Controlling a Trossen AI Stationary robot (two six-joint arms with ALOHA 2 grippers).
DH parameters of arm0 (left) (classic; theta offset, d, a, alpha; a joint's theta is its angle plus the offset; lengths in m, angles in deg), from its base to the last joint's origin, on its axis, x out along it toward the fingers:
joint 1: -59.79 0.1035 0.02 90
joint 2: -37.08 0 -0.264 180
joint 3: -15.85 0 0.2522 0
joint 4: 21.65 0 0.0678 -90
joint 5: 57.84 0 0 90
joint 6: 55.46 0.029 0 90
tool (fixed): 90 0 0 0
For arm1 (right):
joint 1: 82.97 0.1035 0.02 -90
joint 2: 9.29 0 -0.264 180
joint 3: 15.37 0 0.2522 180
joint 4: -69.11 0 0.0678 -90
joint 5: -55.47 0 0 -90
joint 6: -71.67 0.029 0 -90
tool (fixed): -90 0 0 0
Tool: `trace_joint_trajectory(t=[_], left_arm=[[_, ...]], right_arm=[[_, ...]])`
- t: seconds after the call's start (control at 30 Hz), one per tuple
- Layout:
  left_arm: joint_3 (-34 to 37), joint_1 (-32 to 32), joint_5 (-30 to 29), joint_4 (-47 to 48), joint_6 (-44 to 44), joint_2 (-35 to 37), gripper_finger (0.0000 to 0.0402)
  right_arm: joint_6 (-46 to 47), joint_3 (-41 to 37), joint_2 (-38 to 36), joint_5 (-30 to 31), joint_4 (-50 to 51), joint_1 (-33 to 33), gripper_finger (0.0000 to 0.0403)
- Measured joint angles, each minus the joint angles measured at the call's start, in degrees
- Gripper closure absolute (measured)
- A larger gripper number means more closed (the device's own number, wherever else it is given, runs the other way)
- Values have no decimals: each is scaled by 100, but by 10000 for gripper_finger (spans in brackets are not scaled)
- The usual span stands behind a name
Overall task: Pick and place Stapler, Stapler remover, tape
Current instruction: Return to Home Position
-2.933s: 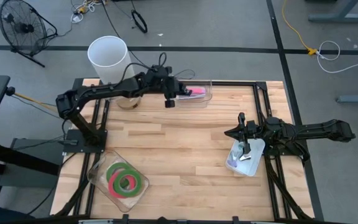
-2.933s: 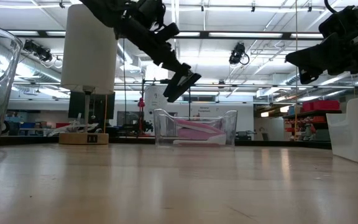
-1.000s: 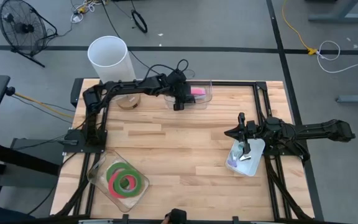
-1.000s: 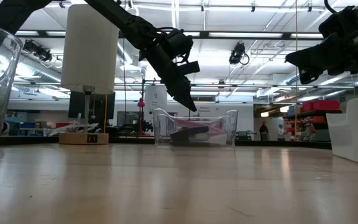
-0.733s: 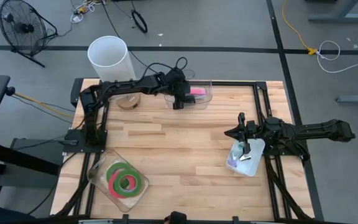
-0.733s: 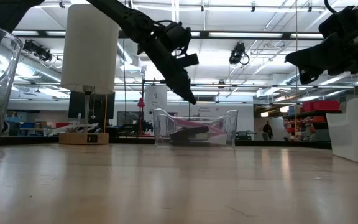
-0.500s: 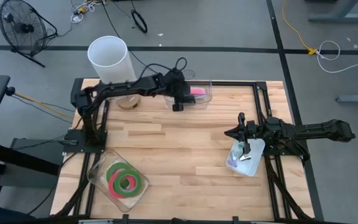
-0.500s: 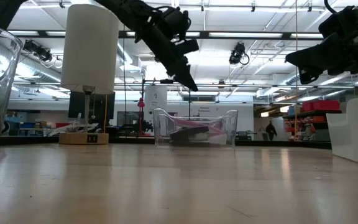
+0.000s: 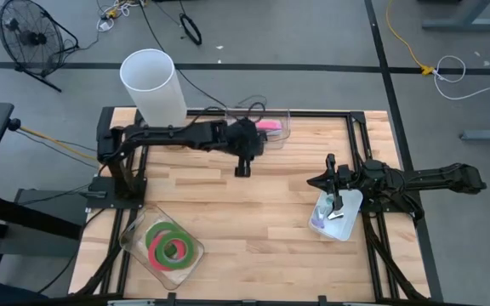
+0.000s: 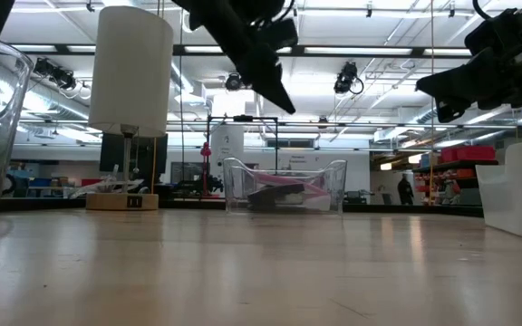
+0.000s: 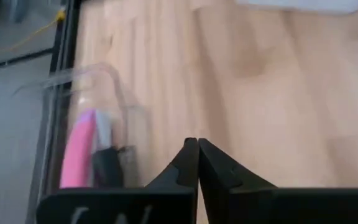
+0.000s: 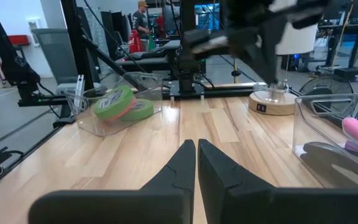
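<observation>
A clear bin [image 9: 270,127] at the table's far edge holds a pink stapler [image 11: 77,149] and a dark stapler [image 11: 108,167], lying side by side on its floor. My left gripper [image 9: 242,170] hangs shut and empty over the bare wood, just near of the bin and well above it [image 10: 279,95]. Green and red tape rolls [image 9: 173,246] lie flat in a clear tub at the near left. My right gripper [image 9: 316,180] rests shut at the right, above a small white tray [image 9: 351,228]. I cannot make out the stapler remover.
A tall white lamp [image 9: 153,81] stands on a wooden base at the far left, beside the bin. The white tray holds small pale things [image 9: 320,223]. Bare wood [image 9: 253,212] stretches across the table's middle between bin, tub and tray.
My left gripper has moved away from over the clear bin and drawn back toward the table's near edge, out over the bare wood, and its fingers have come together on nothing. The dark stapler stays lying in the bin beside the pink one.
</observation>
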Motion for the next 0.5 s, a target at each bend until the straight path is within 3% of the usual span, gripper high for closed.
trace_joint_trajectory(t=[0.1, 0.27, 0.5], left_arm=[[0, -235, 127, 103, -225, 67, 393], [54, -456, 885, -53, -970, 110, 396], [1313, -710, 847, -1362, -1322, 553, 398]], right_arm=[[0, 0, 1, 0, 4, 1, 381], [0, 0, 1, 0, 2, -1, 381], [0, 0, 3, 2, 0, 1, 381]])
